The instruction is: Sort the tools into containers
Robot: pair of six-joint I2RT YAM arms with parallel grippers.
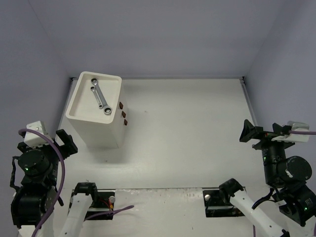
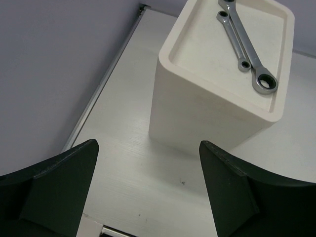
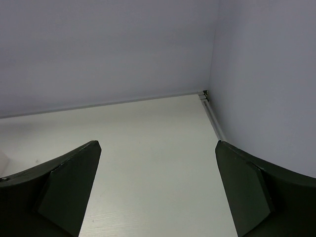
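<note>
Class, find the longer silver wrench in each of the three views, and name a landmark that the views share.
Top external: the longer wrench lies in the tray top of the white box, upper left.
Left wrist: upper right, in that tray, beside the shorter wrench.
Right wrist: not in it.
Shared landmark: the white box, seen in the top and left wrist views.

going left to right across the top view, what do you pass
left gripper → box, with wrenches in its tray → drawer handles → right gripper
</note>
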